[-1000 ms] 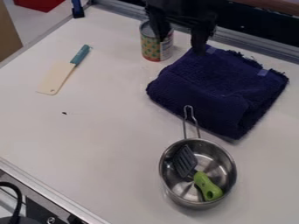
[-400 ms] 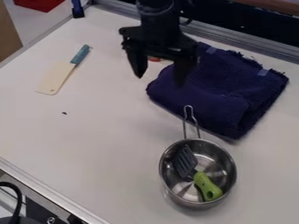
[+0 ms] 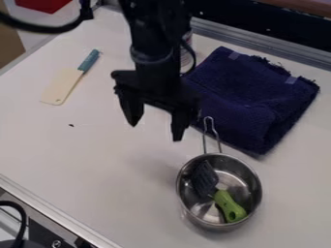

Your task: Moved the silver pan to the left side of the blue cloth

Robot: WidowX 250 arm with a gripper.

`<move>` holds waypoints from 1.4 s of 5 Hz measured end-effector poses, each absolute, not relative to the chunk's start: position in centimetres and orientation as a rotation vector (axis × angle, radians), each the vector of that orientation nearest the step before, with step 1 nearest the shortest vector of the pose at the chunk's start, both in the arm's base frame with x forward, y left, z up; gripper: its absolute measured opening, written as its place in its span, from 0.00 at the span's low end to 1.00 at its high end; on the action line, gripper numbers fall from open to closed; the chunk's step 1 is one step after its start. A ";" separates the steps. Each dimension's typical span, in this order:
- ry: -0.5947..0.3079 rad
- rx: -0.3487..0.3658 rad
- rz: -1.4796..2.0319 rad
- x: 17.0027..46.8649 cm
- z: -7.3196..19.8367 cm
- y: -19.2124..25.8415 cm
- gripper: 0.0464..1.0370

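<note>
Tabletop [image 3: 97, 150]: one pan [image 3: 236, 180], one cloth [image 3: 249, 99]

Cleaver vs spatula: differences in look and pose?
The cleaver has a cream blade and blue-green handle; the spatula has a dark slotted head and green handle. The cleaver lies flat on the table; the spatula sits inside the pan. Neither is gripped.

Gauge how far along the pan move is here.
Nothing looks done: the silver pan sits in front of the blue cloth, not left of it. Nothing is in hand; the open gripper hangs near the pan's handle. Grasping, moving and releasing remain.
</note>
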State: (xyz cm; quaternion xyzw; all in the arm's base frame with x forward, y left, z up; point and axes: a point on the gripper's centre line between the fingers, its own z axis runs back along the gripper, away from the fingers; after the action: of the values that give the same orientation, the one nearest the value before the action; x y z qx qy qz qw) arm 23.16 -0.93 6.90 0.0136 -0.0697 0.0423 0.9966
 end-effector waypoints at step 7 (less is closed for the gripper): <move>-0.108 -0.031 0.191 20.2 0.6 -5.2 0.93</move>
State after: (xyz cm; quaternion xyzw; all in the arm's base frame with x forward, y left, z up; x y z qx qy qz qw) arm 20.22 -5.19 0.62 -0.0153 -0.0540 0.0955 0.9938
